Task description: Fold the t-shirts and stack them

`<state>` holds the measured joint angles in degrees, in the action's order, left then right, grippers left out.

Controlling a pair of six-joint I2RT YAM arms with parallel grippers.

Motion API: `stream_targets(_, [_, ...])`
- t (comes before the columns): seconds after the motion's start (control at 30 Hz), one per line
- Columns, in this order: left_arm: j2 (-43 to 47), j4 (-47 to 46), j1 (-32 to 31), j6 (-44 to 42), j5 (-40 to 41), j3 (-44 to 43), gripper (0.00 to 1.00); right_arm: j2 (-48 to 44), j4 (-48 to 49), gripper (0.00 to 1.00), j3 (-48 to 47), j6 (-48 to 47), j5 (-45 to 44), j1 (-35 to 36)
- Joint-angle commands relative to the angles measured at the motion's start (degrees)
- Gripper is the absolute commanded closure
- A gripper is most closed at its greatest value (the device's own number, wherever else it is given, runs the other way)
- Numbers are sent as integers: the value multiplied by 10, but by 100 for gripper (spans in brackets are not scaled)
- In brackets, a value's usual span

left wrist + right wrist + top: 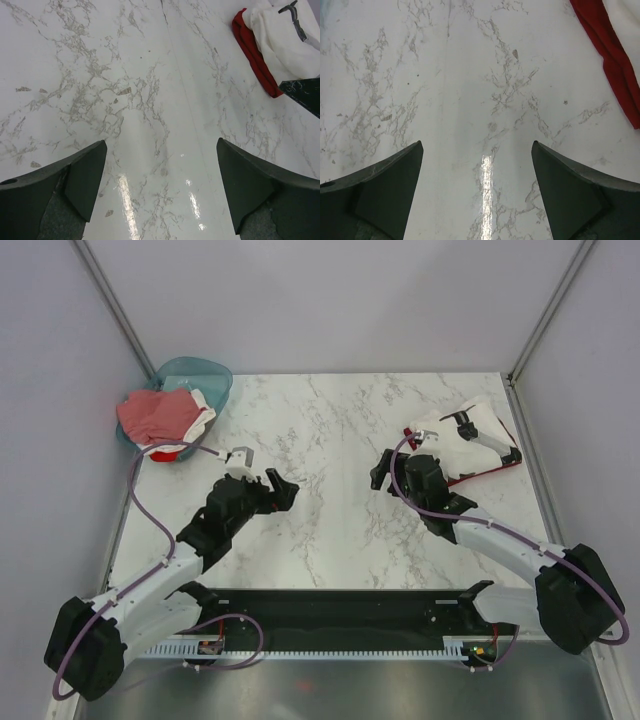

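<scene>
A folded stack lies at the right of the table: a white t-shirt (478, 430) with a black mark (460, 420) on top of a red t-shirt (492, 470). The stack shows at the top right of the left wrist view, white (280, 42) over red (252, 55), and its red edge (612, 57) shows in the right wrist view. Unfolded t-shirts fill the basket at the back left: a salmon-red one (152, 415), a white one (203, 410), a bright red bit (165, 452). My left gripper (282, 490) (161, 185) is open and empty over bare marble. My right gripper (380, 470) (477, 190) is open and empty, left of the stack.
A teal plastic basket (205, 372) stands at the back left corner against the wall. Grey walls close in the left, back and right sides of the marble table (330, 430). A black rail (340, 615) runs along the near edge between the arm bases.
</scene>
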<state>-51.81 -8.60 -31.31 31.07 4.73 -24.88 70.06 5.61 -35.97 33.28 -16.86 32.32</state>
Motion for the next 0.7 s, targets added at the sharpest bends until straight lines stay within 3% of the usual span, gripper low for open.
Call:
stream_targets(0.0, [-3, 9, 1, -7, 32, -31, 4, -19, 32, 2, 3, 14, -20, 1])
stream_targets(0.13, [-28, 63, 26, 33, 99, -67, 7, -13, 38, 2, 5, 14, -28, 0])
stream_targets(0.23, [-57, 146, 74, 96, 91, -118, 9, -7, 36, 2, 2, 13, -27, 0])
stream_targets(0.37, [-119, 197, 209, 159, 49, -183, 12, -4, 40, 2, 5, 14, -23, 1])
stream_targets(0.47, [-189, 241, 283, 168, 18, -260, 19, 1, 40, 2, 1, 14, -12, 0])
stream_targets(0.67, [-316, 286, 328, 122, 51, -415, 23, 7, 45, 2, -2, 20, 10, 0])
